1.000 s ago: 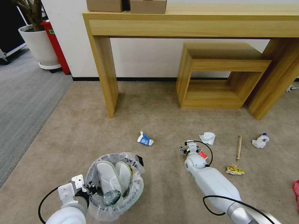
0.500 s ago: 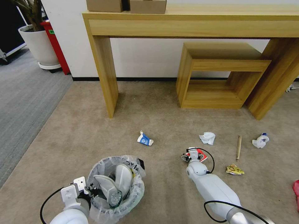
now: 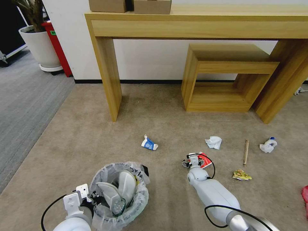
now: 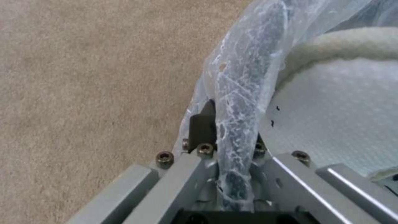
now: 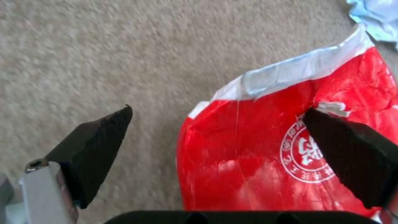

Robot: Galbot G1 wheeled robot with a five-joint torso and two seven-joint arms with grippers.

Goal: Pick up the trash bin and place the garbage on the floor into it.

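The trash bin [image 3: 141, 199], dark with a whitish bag liner, is at the lower left with two white slippers [image 3: 126, 183] and a clear bottle inside. My left gripper [image 3: 93, 196] is shut on the bin's rim [image 4: 236, 93], pinching the liner. My right gripper [image 3: 192, 161] hangs open just above the carpet over a crushed red paper cup [image 5: 269, 155]; one fingertip [image 5: 352, 155] is over the cup, the other over bare carpet. Other garbage lies on the floor: a blue-white carton [image 3: 149, 143], a tissue [image 3: 214, 141], a wooden stick [image 3: 246, 152], a yellow wrapper [image 3: 241, 175] and a white wad [image 3: 268, 145].
A wooden console table [image 3: 109, 73] stands against the far wall with a low wooden shelf unit [image 3: 224, 77] under it. A white plant pot [image 3: 40, 45] and a red stand are at the far left. A red scrap [image 3: 304, 194] lies at the right edge.
The right gripper has moved down and slightly left, uncovering more of the red cup. The bin has shifted a little nearer and the slippers inside have tipped over.
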